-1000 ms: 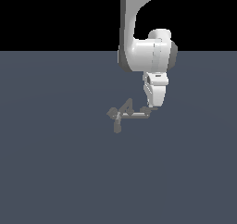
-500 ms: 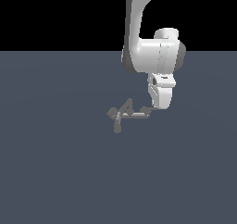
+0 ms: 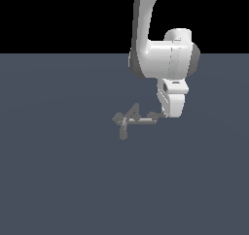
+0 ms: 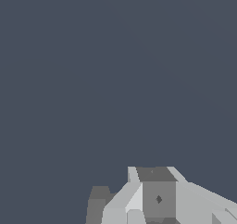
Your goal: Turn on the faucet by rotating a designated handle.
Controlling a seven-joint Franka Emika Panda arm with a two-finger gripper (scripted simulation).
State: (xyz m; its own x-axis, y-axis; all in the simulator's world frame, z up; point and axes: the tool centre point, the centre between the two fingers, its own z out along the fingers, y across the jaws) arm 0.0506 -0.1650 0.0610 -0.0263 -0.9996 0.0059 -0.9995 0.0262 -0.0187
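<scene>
The faucet is a tiny grey-brown cluster on the dark floor in the exterior view, with a pale tube running toward that view's right. The handle is the short lever at the tube's end. My white gripper hangs straight down with its lower end right beside the handle, touching or nearly so. Its fingers cannot be told apart, so their state is unclear. In the wrist view, my blocky grey and pale fingers show close up, with a bit of the darker faucet at their left.
The white arm comes down from above, with its bulky wrist over the faucet's handle end. A flat dark grey-blue floor lies all around the faucet.
The wrist and hand have shifted toward the exterior view's right and slightly lower, ending beside the handle. The faucet looks unchanged.
</scene>
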